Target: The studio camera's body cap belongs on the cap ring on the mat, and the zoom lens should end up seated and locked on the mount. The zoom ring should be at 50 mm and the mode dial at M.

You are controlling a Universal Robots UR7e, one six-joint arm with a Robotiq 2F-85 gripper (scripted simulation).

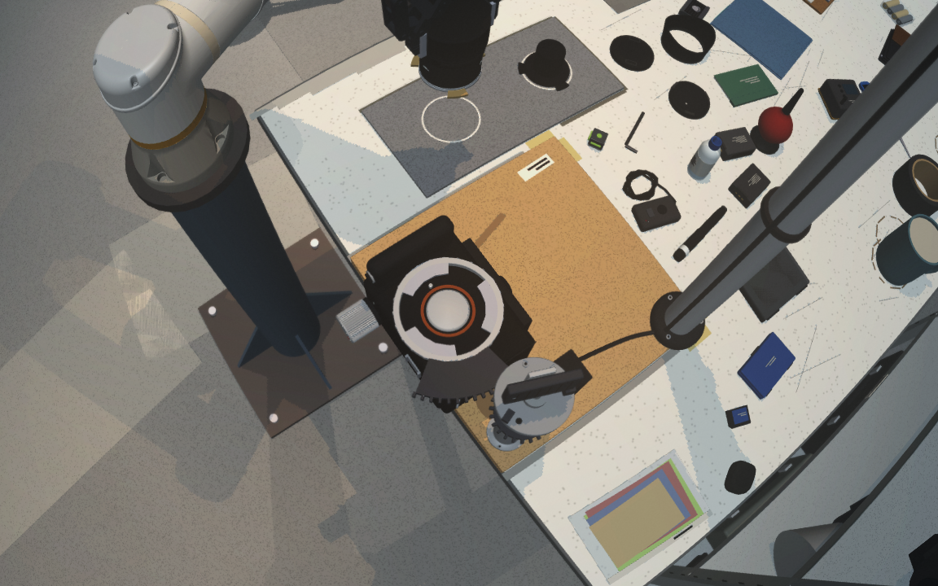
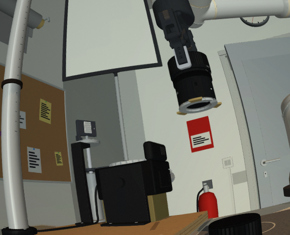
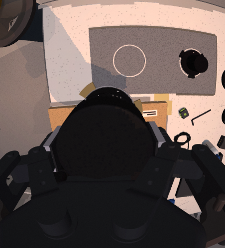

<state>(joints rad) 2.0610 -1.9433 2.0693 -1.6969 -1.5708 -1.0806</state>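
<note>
The black body cap [image 1: 545, 64] sits on the right ring of the grey mat [image 1: 491, 102], while the left white ring [image 1: 451, 118] is empty. I hold the black zoom lens [image 2: 192, 81] in my closed gripper [image 2: 182, 59], high in the air above the mat's near edge, its silver bayonet end with tan tabs pointing down. The studio camera [image 1: 447, 306] lies on the cork board with its open mount [image 1: 448, 309] facing up, well apart from the lens. The lens fills the wrist camera's middle [image 3: 105, 134].
The table's left edge runs just beside the mat and camera. A geared dial unit [image 1: 531, 401] stands next to the camera, cabled to a light-stand pole [image 1: 786, 219]. Caps, a lens hood [image 1: 688, 38], a blower [image 1: 775, 125] and a mug [image 1: 913, 249] lie scattered to the right.
</note>
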